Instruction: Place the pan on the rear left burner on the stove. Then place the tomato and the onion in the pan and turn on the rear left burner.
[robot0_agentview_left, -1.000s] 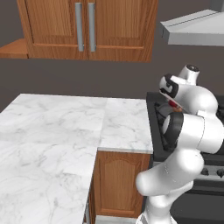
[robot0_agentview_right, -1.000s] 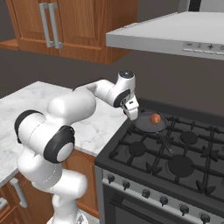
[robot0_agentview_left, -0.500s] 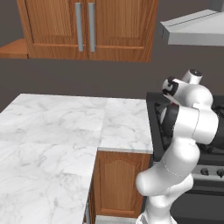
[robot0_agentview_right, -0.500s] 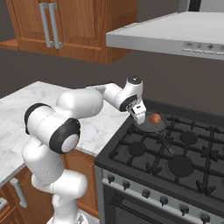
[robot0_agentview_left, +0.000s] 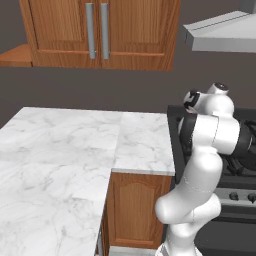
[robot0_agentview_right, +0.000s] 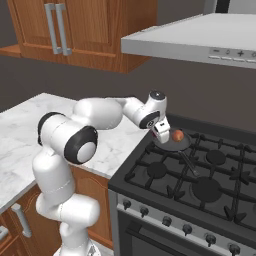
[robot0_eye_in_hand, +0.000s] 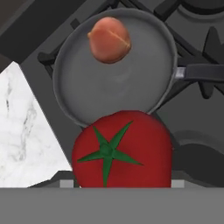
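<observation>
Hand (robot0_agentview_right: 162, 132) grasping tomato (robot0_eye_in_hand: 121, 151), just short of pan (robot0_eye_in_hand: 87, 87) rim; onion (robot0_eye_in_hand: 110, 40) inside, far side; carry forward

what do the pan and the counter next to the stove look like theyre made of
Pan: looks like dark grey metal with a matte, faintly sheened finish; a soft pale reflection shows on its floor. Counter: looks like polished white marble, given its grey veining, though it could be an imitation.

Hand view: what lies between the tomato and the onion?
Bare pan floor: the tomato overlaps the near rim of the pan, and the onion sits at the far side.
</observation>
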